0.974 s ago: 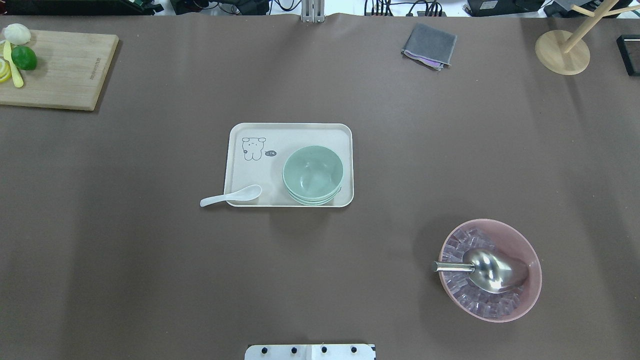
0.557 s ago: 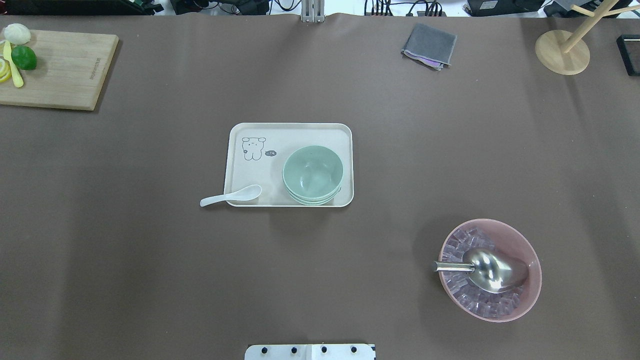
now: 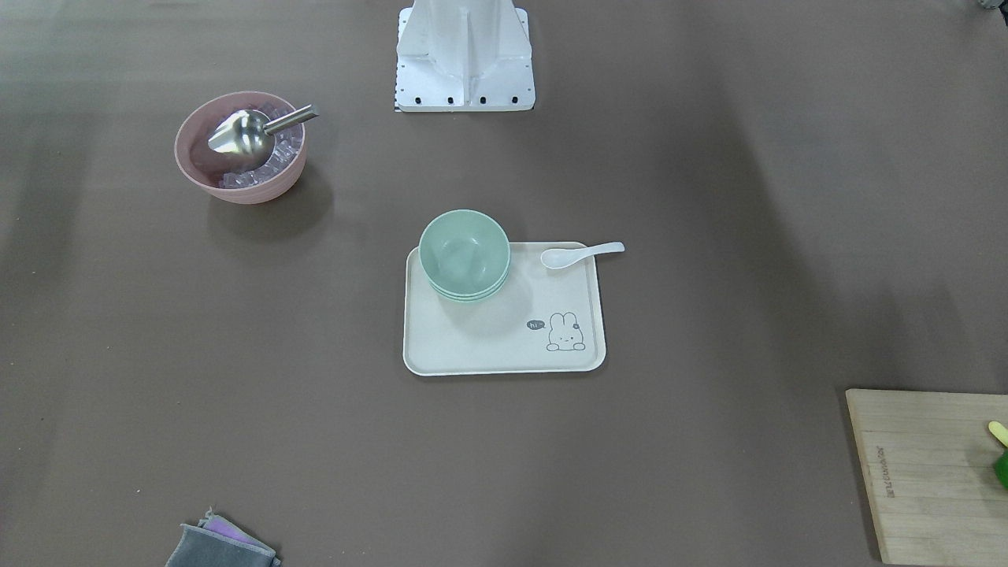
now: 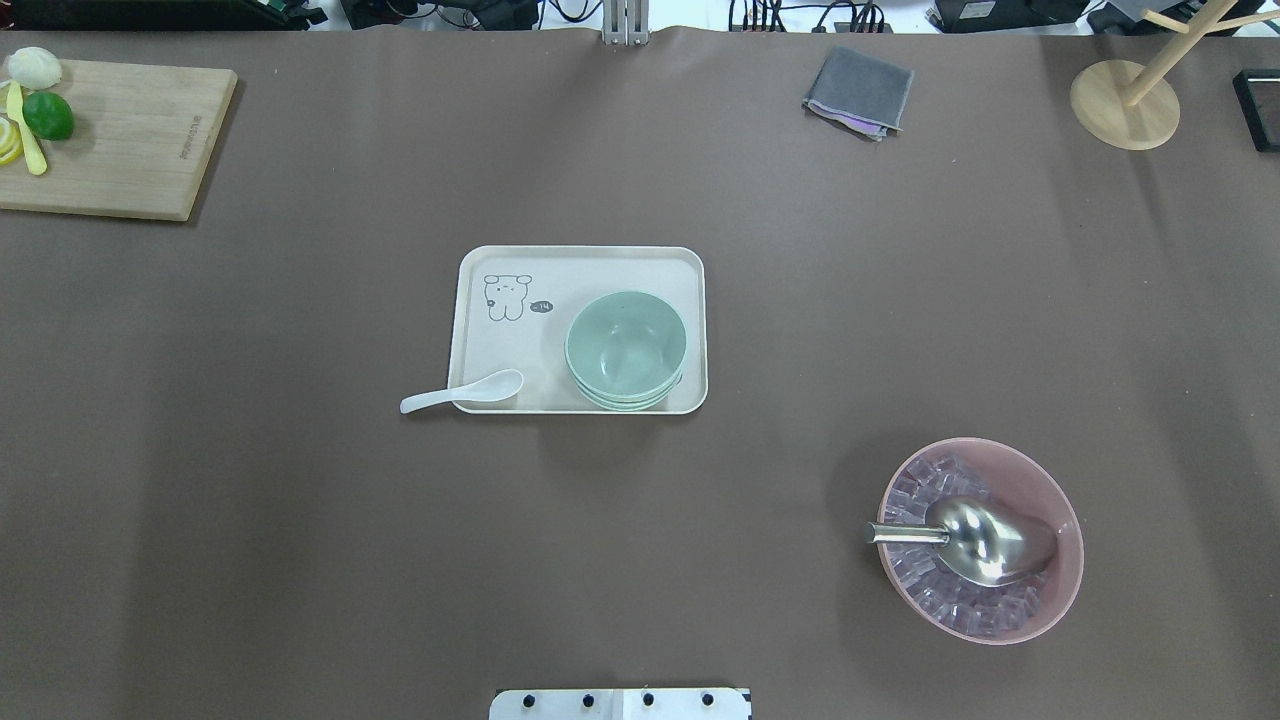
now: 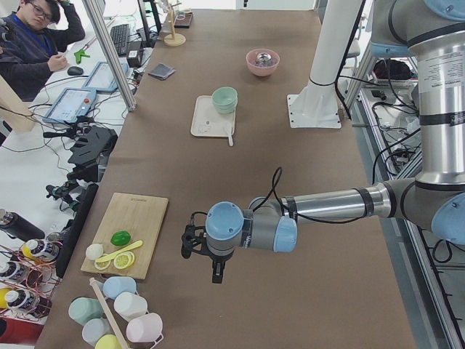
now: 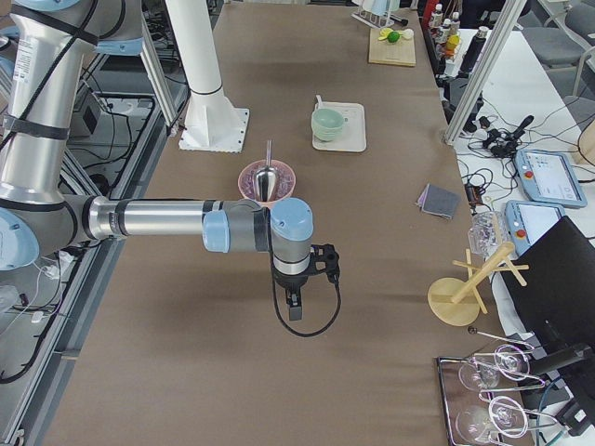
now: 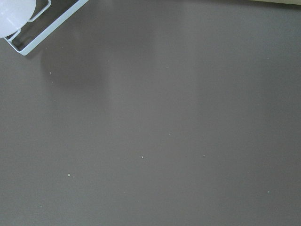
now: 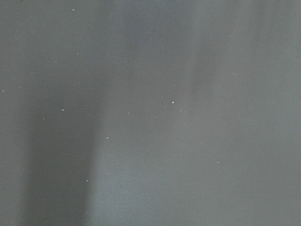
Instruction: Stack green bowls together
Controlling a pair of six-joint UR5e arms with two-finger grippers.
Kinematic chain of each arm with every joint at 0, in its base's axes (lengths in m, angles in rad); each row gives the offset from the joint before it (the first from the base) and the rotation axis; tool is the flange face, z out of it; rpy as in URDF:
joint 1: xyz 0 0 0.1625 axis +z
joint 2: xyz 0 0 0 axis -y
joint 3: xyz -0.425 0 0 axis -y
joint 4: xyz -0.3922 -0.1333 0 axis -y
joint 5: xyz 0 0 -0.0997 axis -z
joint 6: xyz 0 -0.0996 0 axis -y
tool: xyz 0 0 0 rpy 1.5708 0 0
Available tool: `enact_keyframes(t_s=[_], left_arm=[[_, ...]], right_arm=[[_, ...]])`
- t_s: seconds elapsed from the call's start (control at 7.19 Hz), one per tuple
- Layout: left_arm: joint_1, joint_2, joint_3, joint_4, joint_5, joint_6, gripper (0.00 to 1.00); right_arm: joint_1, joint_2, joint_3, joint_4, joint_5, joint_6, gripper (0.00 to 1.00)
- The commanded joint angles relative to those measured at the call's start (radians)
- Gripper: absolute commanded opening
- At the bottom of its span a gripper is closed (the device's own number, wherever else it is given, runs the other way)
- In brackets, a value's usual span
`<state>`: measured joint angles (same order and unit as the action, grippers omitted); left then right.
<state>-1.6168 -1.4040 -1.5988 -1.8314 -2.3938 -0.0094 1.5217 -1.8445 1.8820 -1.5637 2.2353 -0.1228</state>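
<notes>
Over the last 1 second nothing on the counter moves. The 3 green bowls [image 4: 626, 350] remain nested as 1 stack on the tray [image 4: 580, 268], in its corner nearest my base. My left arm [image 5: 247, 233] and right arm [image 6: 242, 228] hang well apart from the stack. I cannot tell whether either set of jaws is apart or together. Judgement: stacking is complete and no further grasp is required.

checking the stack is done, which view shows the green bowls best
Overhead exterior: the green bowls appear largest, nested on the tray, with layered rims showing. Front-facing shows nearly the same; both side views show them small and far; the wrist cameras miss them.
</notes>
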Motion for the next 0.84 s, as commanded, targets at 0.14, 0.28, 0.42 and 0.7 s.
enact_keyframes(t_s=[0.14, 0.28, 0.42, 0.7], left_arm=[[-0.002, -0.026, 0.006, -0.009, 0.004, -0.001, 0.98], [-0.002, -0.02, 0.005, -0.009, 0.004, -0.003, 0.98], [-0.002, -0.014, 0.005, -0.011, 0.004, -0.003, 0.98], [-0.002, -0.01, 0.003, -0.011, 0.004, -0.003, 0.98]], right_arm=[[-0.002, 0.002, 0.0, 0.001, 0.001, -0.001, 1.0], [-0.002, 0.002, 0.0, 0.002, 0.001, -0.003, 1.0], [-0.002, 0.004, 0.0, 0.001, 0.001, -0.005, 1.0], [-0.002, 0.004, -0.001, 0.002, 0.001, -0.003, 1.0]])
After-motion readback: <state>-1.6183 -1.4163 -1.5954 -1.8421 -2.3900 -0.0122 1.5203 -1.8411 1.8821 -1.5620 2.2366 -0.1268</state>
